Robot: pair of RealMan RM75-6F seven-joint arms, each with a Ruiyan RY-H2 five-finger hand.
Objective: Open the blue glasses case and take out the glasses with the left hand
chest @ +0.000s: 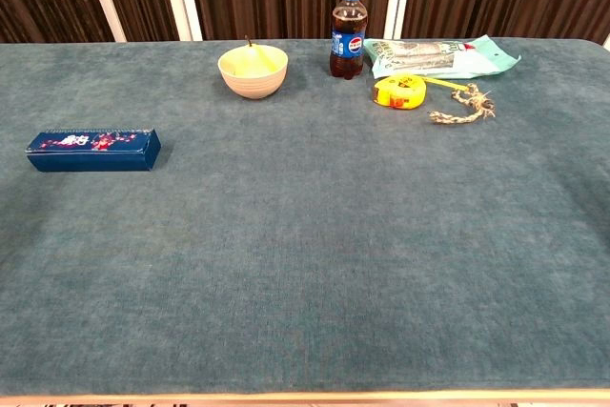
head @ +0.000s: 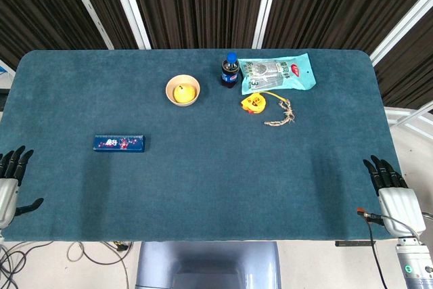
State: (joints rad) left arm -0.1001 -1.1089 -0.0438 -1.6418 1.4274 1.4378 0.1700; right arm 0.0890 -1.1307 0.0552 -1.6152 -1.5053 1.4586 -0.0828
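A closed blue case (head: 120,143) with a floral print lies on the left of the table (head: 216,187), while both the left hand (head: 8,187) and right hand (head: 394,191) rest empty, fingers spread, at the near corners. Far back stand a Pepsi bottle (head: 230,70), a bowl (head: 183,91), a teal packet (head: 277,74) whose print is illegible, and a yellow tape measure (head: 254,103).

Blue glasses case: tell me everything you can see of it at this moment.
The blue glasses case is a long, slim rectangular box, dark blue with a pink and white floral print along its top and a paler line at the edge. It looks rigid, like card or plastic. It is closed and lies flat on the teal table, on the left side, long axis across the table. Nothing touches it: the left hand rests open at the table's near left edge, well apart. The glasses are not visible.
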